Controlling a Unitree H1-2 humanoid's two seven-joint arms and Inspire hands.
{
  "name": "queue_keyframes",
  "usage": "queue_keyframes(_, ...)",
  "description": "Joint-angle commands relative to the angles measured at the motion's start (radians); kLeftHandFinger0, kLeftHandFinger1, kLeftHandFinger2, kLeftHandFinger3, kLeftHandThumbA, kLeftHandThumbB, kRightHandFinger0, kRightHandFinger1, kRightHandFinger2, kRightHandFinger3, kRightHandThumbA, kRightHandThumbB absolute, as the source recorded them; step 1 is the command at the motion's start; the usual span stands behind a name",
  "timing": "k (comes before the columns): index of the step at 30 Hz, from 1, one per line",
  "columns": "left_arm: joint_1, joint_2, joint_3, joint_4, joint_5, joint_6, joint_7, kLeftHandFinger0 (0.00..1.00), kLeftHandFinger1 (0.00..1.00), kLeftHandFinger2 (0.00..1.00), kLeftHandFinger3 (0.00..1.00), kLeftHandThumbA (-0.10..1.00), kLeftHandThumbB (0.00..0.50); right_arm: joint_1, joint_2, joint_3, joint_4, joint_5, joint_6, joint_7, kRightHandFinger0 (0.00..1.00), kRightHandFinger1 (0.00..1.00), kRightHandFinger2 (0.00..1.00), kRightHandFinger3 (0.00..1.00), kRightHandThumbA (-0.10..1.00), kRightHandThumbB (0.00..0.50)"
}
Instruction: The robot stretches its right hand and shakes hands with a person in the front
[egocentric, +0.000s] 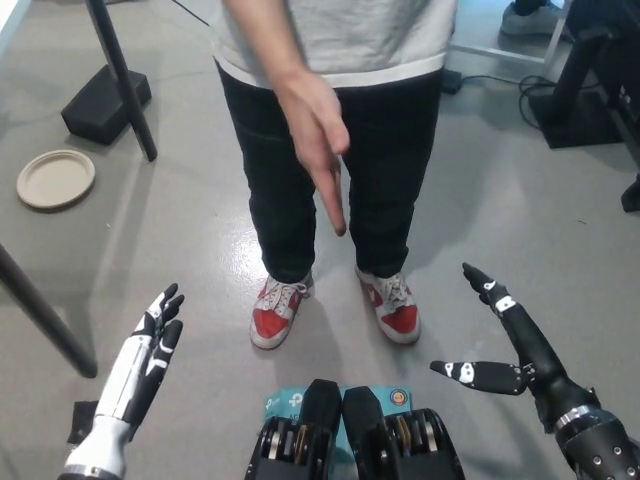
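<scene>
The person's outstretched hand (318, 140), held flat with its edge toward the robot and the fingers pointing downward and forward, is the landmark here: it hangs in front of the person's grey shirt hem (330, 60) and dark trousers (330, 180), above the pair of red and white sneakers (335, 308) on the grey concrete floor (180, 230). As something to grasp it will likely be soft, warm and yielding over stiff bone, and easily hurt by squeezing; a light, even closure suits it, taken across the palm with the robot's fingers wrapping the back of it and the thumb over the top, not around the thin fingertips. The robot's black right hand (505, 345) lies well below and to the right of the person's hand, well apart from it, with nothing between them but open air; its fingers are spread wide, one reaching up toward the person and the thumb jutting sideways, and it holds nothing. To meet the offered palm it would probably have to rise and swing inward toward the picture's centre. The robot's white left hand (145, 365) rests well below and to the left of the person's hand, fingers extended and loosely together, empty. Far left of the person's hand a round beige plate (55, 178) lies on the floor beside a black stand leg (122, 75).
</scene>
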Motion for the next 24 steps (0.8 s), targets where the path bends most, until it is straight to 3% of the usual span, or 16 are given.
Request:
queue_keyframes(1,0.010,-0.004,0.008,-0.027,0.003,-0.052,0.016,1.00,1.00,1.00,1.00,1.00,0.019,0.002,0.023,-0.014,-0.032,-0.001,-0.082,-0.020,1.00,1.00,1.00,1.00,1.00,0.286)
queue_keyframes(3,0.010,-0.004,0.009,-0.027,0.004,-0.052,0.016,1.00,1.00,1.00,1.00,1.00,0.019,0.002,0.025,-0.017,-0.032,-0.003,-0.084,-0.018,1.00,1.00,1.00,1.00,1.00,0.286)
queue_keyframes(5,0.011,-0.006,0.013,-0.015,-0.003,-0.065,0.017,1.00,1.00,1.00,1.00,1.00,0.014,-0.018,0.052,-0.050,-0.143,0.057,-0.014,-0.011,1.00,1.00,1.00,1.00,1.00,0.333)
queue_keyframes(9,0.009,-0.005,0.012,-0.011,0.004,-0.069,0.017,1.00,1.00,1.00,1.00,1.00,0.013,-0.024,0.062,-0.065,-0.186,0.051,0.021,0.001,1.00,1.00,1.00,1.00,1.00,0.332)
queue_keyframes(10,0.007,-0.009,0.013,-0.009,0.001,-0.065,0.017,1.00,1.00,1.00,1.00,1.00,0.023,-0.060,0.068,-0.073,-0.257,0.043,0.078,-0.002,1.00,1.00,1.00,1.00,1.00,0.369)
queue_keyframes(12,0.008,-0.009,0.014,-0.011,-0.002,-0.059,0.015,1.00,1.00,1.00,1.00,1.00,0.029,-0.092,0.075,-0.067,-0.283,0.008,0.101,-0.008,1.00,1.00,1.00,1.00,1.00,0.390)
queue_keyframes(19,0.006,-0.013,0.013,-0.011,0.004,-0.058,0.018,1.00,1.00,1.00,1.00,1.00,0.002,-0.218,0.097,-0.058,-0.279,0.025,0.171,0.015,1.00,1.00,1.00,1.00,1.00,0.361)
queue_keyframes(24,-0.001,-0.011,0.013,-0.006,0.001,-0.072,0.015,1.00,1.00,1.00,1.00,1.00,0.003,-0.321,0.114,-0.041,-0.230,-0.017,0.222,0.007,1.00,1.00,1.00,1.00,1.00,0.368)
